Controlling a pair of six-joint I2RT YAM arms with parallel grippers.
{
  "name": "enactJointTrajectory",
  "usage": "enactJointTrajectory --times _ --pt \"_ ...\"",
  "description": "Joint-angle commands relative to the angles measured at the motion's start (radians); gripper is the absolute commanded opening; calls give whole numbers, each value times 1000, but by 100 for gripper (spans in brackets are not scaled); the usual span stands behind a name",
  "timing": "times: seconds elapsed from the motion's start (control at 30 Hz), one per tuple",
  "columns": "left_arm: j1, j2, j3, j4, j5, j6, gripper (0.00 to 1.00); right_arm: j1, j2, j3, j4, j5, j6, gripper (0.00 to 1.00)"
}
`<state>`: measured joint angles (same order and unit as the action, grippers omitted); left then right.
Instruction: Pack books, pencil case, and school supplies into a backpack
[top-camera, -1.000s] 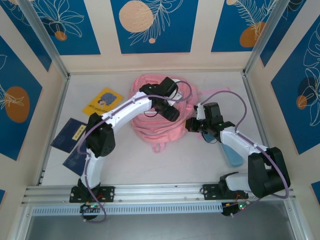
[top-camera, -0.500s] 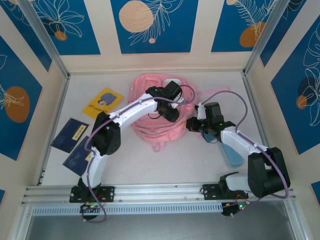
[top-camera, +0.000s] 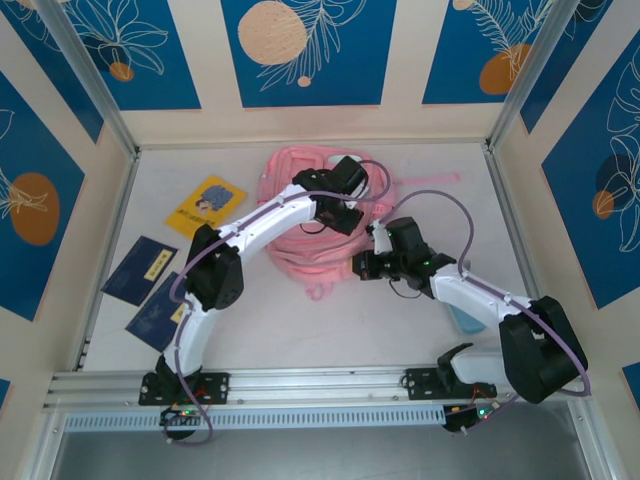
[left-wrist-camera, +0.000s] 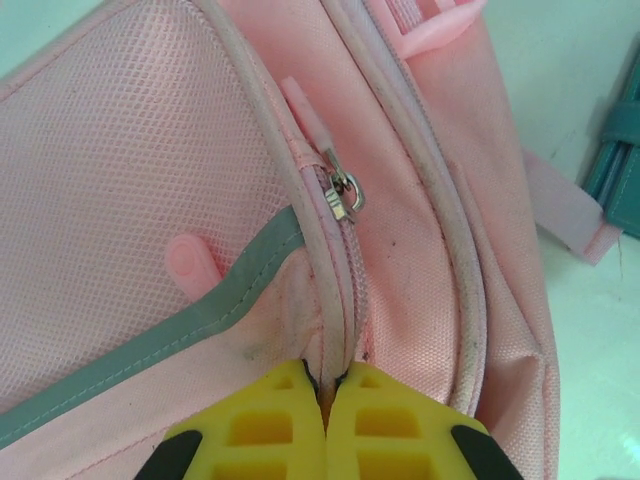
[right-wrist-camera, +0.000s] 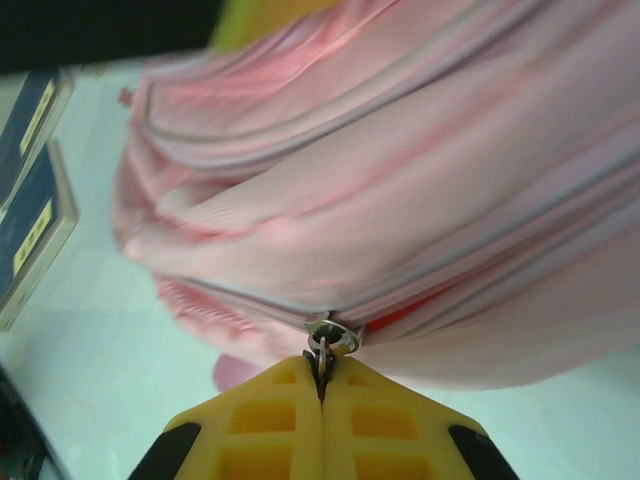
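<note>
Nearest, the pencil case (top-camera: 462, 320) lies on the table (top-camera: 450, 200) at near right, a navy book (top-camera: 140, 270) far left; the right jaws pinch a zip pull (right-wrist-camera: 327, 340) on the backpack (top-camera: 300, 255) at mid-table; beyond, the left jaws are clamped on its zip seam (left-wrist-camera: 335, 290); the yellow book (top-camera: 205, 205) lies back left.

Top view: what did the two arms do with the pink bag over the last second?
The left gripper closed on the backpack's zip seam. The right gripper, shut on a zip pull, slid left along the backpack's near edge. The books stayed put.
</note>
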<state>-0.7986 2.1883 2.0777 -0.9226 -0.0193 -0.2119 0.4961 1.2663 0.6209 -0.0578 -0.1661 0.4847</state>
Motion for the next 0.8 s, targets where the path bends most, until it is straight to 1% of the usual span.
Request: enactJointTrajectory --times 0.0,0.07,0.17,0.23,0.27,0.3,0.37,0.43,0.53,0.6,0.67,0.77 --pt "33 2 38 80 -19 -74 0 72 -2 -31 105 -84 57 0" --pt "45 -12 31 90 3 -85 0 88 5 -26 111 -87 74 0" --pt "56 -35 2 110 30 -77 0 44 -23 -21 76 -82 127 0" --pt "58 -57 -33 127 48 -70 0 -11 -59 -17 45 -99 171 17" --pt "60 -68 -51 137 56 -65 0 -39 -80 -14 20 -95 196 27" --pt "62 -76 -67 145 61 -62 0 -64 -97 -10 -5 -85 223 35" --pt "63 -93 -95 159 65 -57 0 -128 -126 -1 -67 -87 298 46" --pt "64 -103 -109 168 69 -55 0 -192 -144 13 -112 -107 373 54" --pt "64 -110 -121 176 80 -55 0 -263 -140 55 -179 -126 474 59" --pt "63 -114 -125 177 85 -57 0 -301 -106 91 -190 -176 513 59" --pt "64 -122 -128 179 91 -59 0 -320 -49 135 -193 -218 548 58" --pt "63 -135 -138 182 95 -58 0 -319 40 203 -190 -253 561 54"
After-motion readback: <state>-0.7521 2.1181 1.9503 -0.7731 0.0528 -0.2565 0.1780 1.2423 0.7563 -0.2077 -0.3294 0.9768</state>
